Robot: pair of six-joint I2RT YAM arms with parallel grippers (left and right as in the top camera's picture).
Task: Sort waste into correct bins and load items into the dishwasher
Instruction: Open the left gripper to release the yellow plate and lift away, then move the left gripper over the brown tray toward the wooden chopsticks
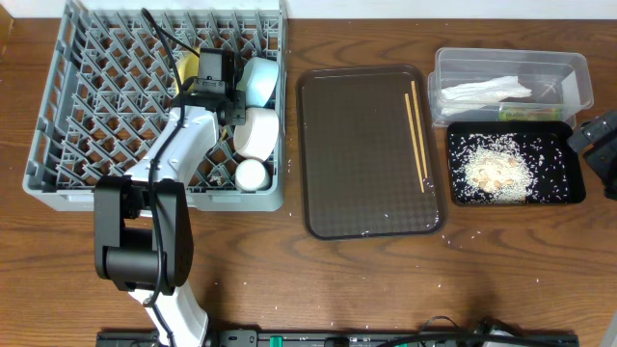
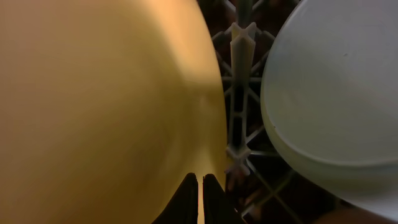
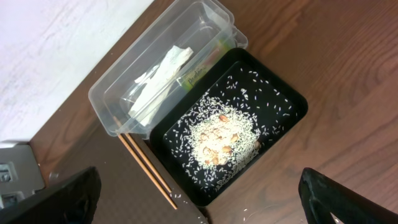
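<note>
The grey dish rack (image 1: 58, 145) stands at the left. My left gripper (image 1: 214, 85) is inside it, shut on the rim of the yellow plate (image 2: 93, 106), which stands on edge among the pegs (image 2: 242, 43); my fingertips (image 2: 200, 186) pinch the plate's edge. The light-blue bowl (image 1: 260, 79) (image 2: 329, 87), white bowl (image 1: 256, 130) and white cup (image 1: 253, 173) sit in the rack. The chopsticks (image 1: 416, 130) (image 3: 149, 171) lie on the brown tray. The clear tub (image 1: 511, 60) (image 3: 99, 99) holds the napkin (image 3: 158, 78) and wrapper (image 3: 196, 74). The black tray (image 1: 578, 193) (image 3: 292, 102) holds rice (image 3: 217, 140). My right gripper (image 1: 593, 145) (image 3: 199, 199) is open and empty, above the black tray.
The brown serving tray (image 1: 357, 164) lies between the rack and the bins. A few rice grains are scattered on it and on the wooden table (image 1: 386, 289). The back wall runs behind the clear tub.
</note>
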